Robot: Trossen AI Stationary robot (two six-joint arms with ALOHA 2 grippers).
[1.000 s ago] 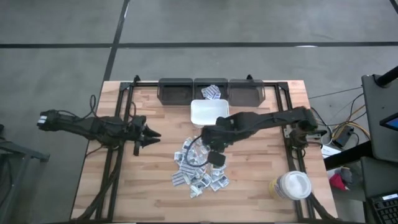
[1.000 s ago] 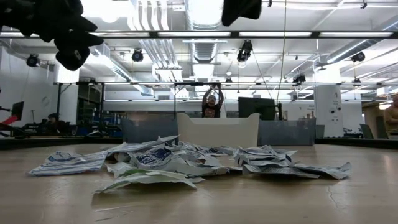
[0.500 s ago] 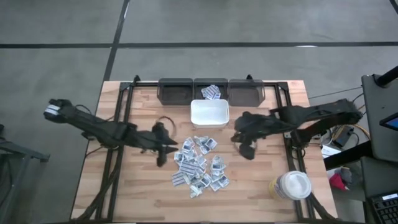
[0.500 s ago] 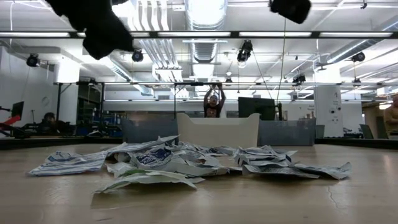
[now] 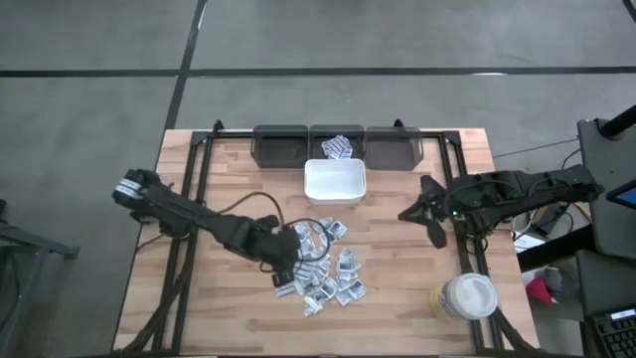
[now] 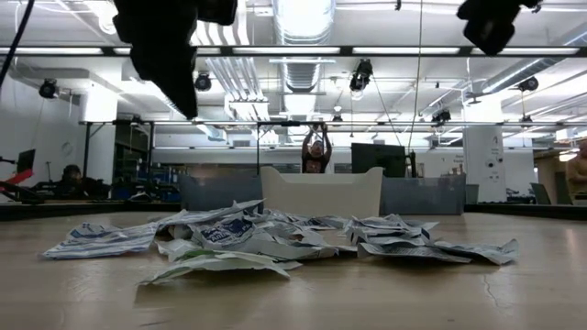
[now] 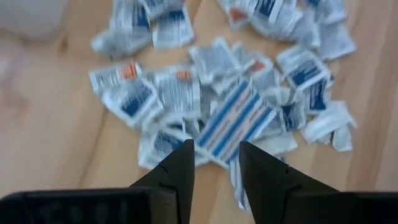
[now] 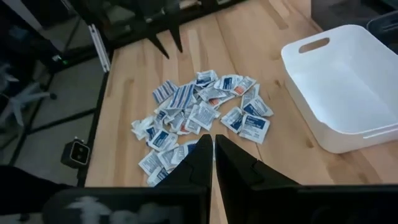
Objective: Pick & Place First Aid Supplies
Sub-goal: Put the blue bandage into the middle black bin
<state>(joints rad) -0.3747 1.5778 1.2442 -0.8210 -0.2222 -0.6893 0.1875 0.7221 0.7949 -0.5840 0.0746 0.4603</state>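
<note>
High view: the left gripper [image 5: 290,261] hangs at the left edge of the first aid supplies [image 5: 320,262], jaws parted and empty, the pile directly ahead of its tips. The sachets are thin, crinkled, white with blue print, heaped just before the white bin [image 5: 335,181]. The right gripper [image 5: 419,209], closed and empty, waits well right of the pile.

Print on the sachets [image 7: 231,121] blurs in the left wrist view; the pile runs off that picture's edge. In the low view both arms are cut off above, the bins [image 6: 426,194] partly hidden behind the tray [image 6: 321,191].
</note>
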